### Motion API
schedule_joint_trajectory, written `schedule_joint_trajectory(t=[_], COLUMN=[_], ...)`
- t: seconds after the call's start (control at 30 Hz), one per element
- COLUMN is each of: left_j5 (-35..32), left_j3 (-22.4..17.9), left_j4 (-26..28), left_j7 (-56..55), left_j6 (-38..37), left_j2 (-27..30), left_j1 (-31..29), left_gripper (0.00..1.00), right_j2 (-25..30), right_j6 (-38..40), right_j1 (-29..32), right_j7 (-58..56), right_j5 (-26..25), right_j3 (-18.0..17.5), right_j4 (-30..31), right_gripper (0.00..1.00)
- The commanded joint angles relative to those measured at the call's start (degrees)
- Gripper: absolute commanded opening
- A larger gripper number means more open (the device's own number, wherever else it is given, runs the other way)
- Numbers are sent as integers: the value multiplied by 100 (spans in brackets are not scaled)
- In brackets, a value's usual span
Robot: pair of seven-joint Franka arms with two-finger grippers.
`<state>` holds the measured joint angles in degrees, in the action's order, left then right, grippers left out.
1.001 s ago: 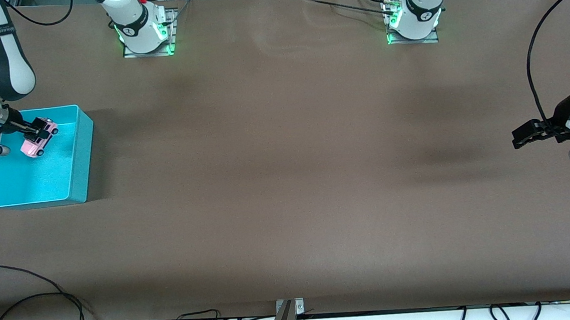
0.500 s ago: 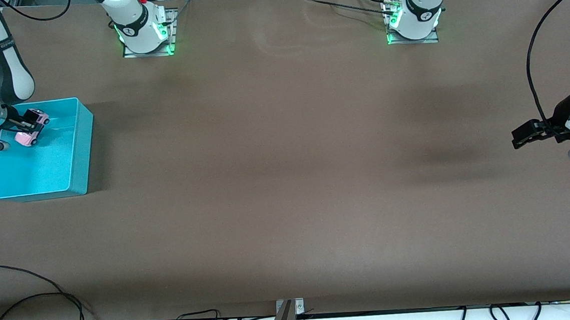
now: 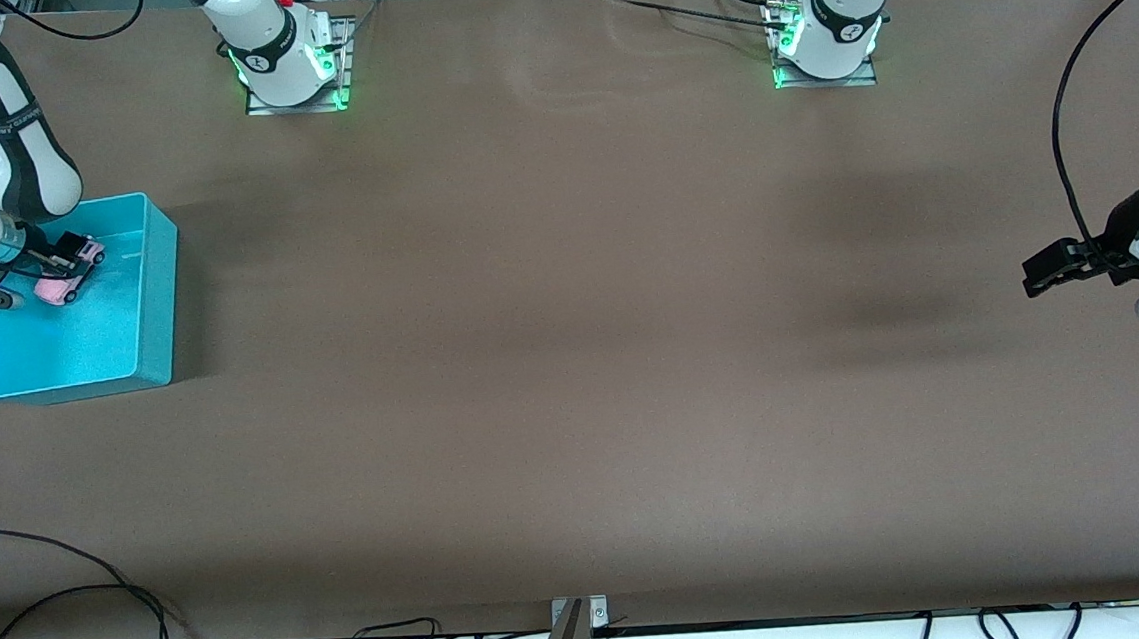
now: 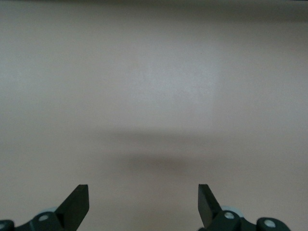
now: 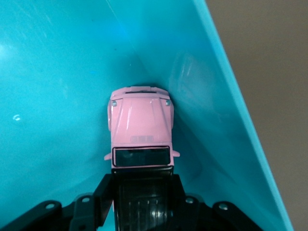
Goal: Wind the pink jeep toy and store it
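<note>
The right claw [image 3: 64, 261], pinching the pink jeep toy [image 3: 63, 278], has sunk into the turquoise bin [image 3: 152, 299]; left claw [image 3: 1045, 271] waits spread.

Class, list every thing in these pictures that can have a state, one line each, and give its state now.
pink jeep toy: held inside the bin, roof gripped.
turquoise bin: upright, open-topped, on the table.
right gripper: shut on the jeep, inside the bin.
left gripper: open, empty, waiting over bare table.

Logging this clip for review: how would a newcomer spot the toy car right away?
Find the turquoise bin at the right arm's end of the table. Inside it, the right gripper is shut on the toy car: tiny, pink-bodied, black-roofed, the only object in the bin.
</note>
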<state>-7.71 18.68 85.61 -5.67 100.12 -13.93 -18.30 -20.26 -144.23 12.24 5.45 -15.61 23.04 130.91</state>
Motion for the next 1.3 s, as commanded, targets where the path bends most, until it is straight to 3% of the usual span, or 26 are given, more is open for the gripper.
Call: schedule_joint_trajectory(t=[0.0, 0.03, 0.07, 0.13, 0.17, 0.67, 0.87, 1.13, 1.27], left_j5=[138, 138, 138, 138, 138, 138, 138, 138, 138], left_j3=[-5, -5, -5, -5, -5, -5, -5, -5, -5], left_j4=[105, 105, 105, 105, 105, 105, 105, 105, 105], left_j7=[93, 93, 93, 101, 101, 101, 101, 101, 101], left_j6=[-45, -45, -37, -45, -37, -37, -37, -37, -37], left_j2=[136, 136, 136, 136, 128, 119, 110, 110, 110], left_j1=[-16, -16, -16, -24, -16, -24, -24, -24, -24], left_gripper=[100, 100, 100, 100, 100, 100, 100, 100, 100], right_j2=[-321, -321, -321, -330, -339, 92, 118, 57, 13], right_j6=[-193, -193, -193, -210, -228, -132, -61, -61, -61], right_j1=[24, 32, 33, 33, 33, -64, -283, -381, -389], right_j7=[18, 9, 9, 9, 9, -8, 719, 2213, 2610], right_j5=[199, 190, 181, 173, 181, 199, 190, 164, 146], right_j3=[-18, -27, -27, -36, -36, -159, -212, -861, -1002], right_j4=[-83, -83, -92, -92, -92, -92, -92, -110, -180], right_gripper=[0, 0, 18, 83, 100, 100, 100, 100, 100])
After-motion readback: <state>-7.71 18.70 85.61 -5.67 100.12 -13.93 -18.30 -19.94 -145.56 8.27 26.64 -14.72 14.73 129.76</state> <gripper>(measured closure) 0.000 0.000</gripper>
